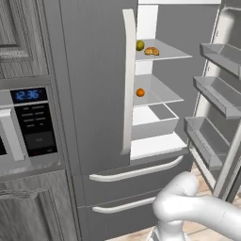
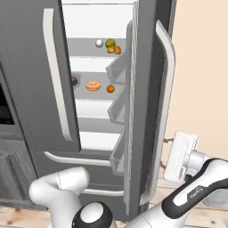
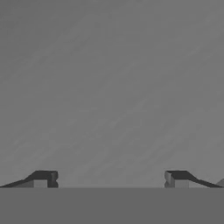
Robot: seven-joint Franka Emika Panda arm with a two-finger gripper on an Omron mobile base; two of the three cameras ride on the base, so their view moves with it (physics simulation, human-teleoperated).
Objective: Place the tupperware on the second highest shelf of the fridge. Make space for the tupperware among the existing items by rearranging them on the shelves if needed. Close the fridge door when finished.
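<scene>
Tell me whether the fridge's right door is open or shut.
Open. The right door is swung out, its bins facing sideways, and the shelves inside show with an orange on one. The left door is shut.

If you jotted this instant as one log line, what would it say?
fridge door: right one open | gripper: open, empty, facing grey steel | orange: on shelf | green fruit, pastry: shelf above
</scene>
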